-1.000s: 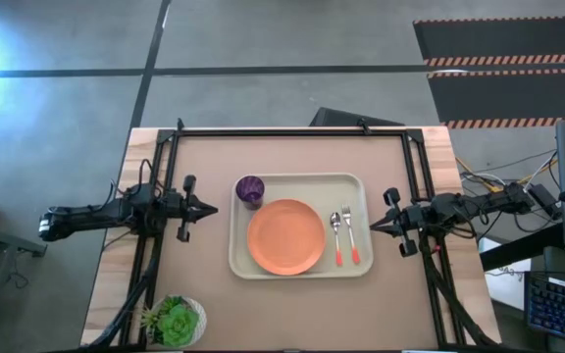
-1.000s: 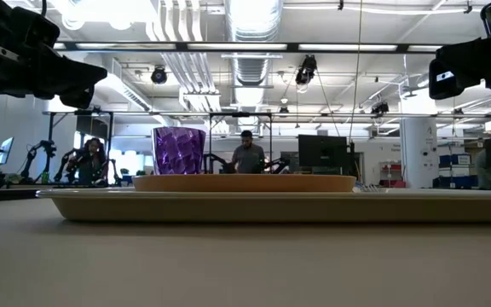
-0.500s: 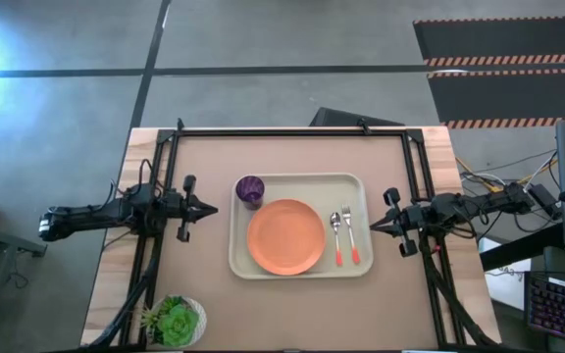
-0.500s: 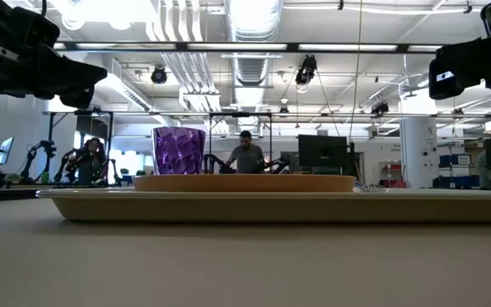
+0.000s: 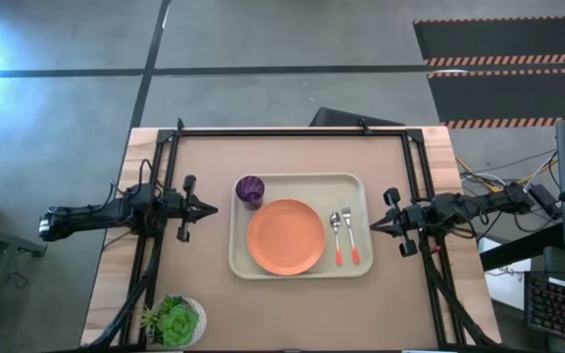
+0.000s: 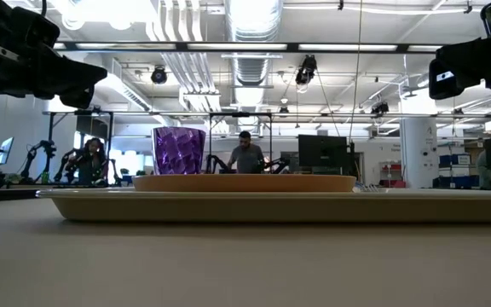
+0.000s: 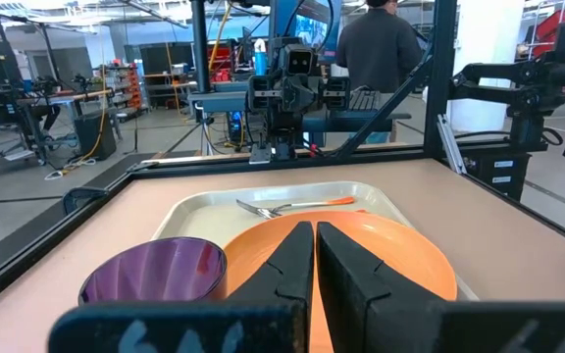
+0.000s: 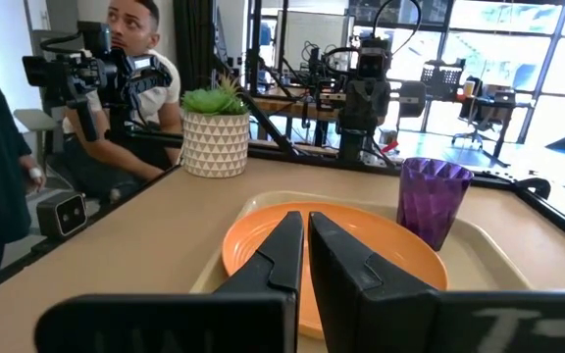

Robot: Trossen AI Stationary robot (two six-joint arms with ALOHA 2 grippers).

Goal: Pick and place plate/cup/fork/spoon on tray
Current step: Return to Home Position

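Left pincer [image 5: 210,207] hovers off the tray's left side, fingers pressed narrow together, holding nothing, tip pointing at the tray [image 5: 300,271]. Right pincer [image 5: 373,226] sits off the tray's right side, same state: fingers nearly touching, empty, pointing inward. Both are clear of the tray rim.

Tray lies mid-bench [image 5: 292,309], long side left-right. Plate [image 5: 285,236] is flat on it, centre-left. Cup [image 5: 250,189] stands upright in the tray's far left corner, just beside the plate. Spoon [image 5: 336,236] and fork [image 5: 347,233] lie side by side to the right of the plate, handles toward the near edge, spoon closer to the plate.

Potted plant [image 5: 174,321] sits at the bench's near left corner, well apart from the tray. Low view: cup [image 6: 178,151] rises behind the plate edge [image 6: 244,182]. Right wrist view shows a person [image 8: 130,93] seated beyond the bench, behind the plant pot [image 8: 215,131].
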